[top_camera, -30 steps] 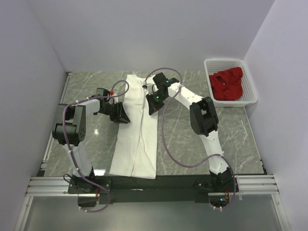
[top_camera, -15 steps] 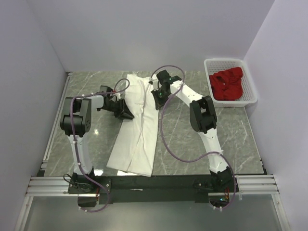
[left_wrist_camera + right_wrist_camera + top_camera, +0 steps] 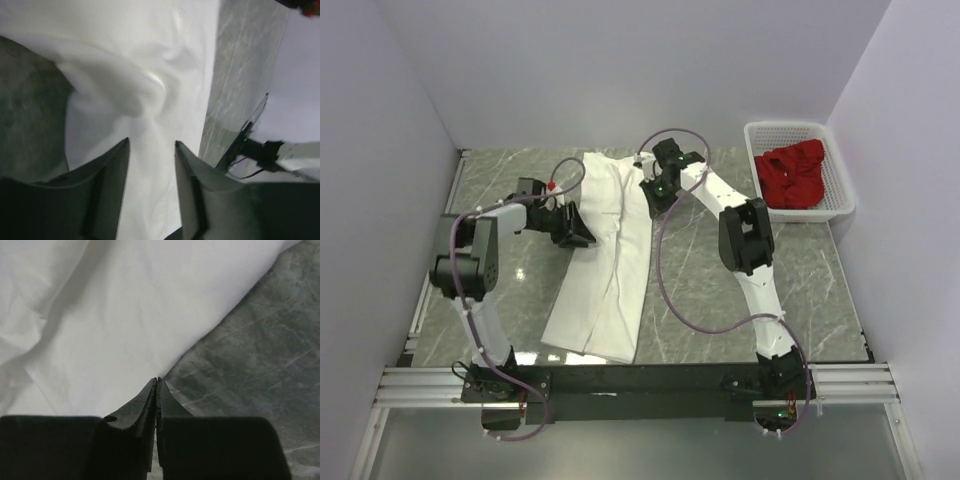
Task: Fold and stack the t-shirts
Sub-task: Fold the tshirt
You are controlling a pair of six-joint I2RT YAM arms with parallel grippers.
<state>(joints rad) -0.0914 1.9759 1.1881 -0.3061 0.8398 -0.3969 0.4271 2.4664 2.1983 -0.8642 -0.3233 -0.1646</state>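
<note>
**White cloth, limp and light: grip it by the corners**

The white t-shirt (image 3: 605,260) lies as a long narrow strip down the middle of the table (image 3: 800,290). Its sides are folded in and its near end slants toward the left arm's base. It looks light and wholly soft, so it should sag from any single point and drag into wrinkles rather than slide as a sheet. I would take it at the two corners of one short end, pinching through all the layers, then lay that end over. The red t-shirt (image 3: 792,178) sits crumpled in the basket (image 3: 842,205) at the far right corner.

The left tool (image 3: 151,147) hovers low over the strip's left edge. Its jaws are partly apart with cloth showing between them, and nothing looks pinched. The right tool (image 3: 156,382) has its jaws pressed together at the strip's right hem near the far end. Whether any hem is caught there I cannot tell.

Bare table lies on both sides of the strip, with more of it on the right. The side walls stand close, and the basket takes up the far right. The shirt's near end almost reaches the table's front edge, where it could slip off
</note>
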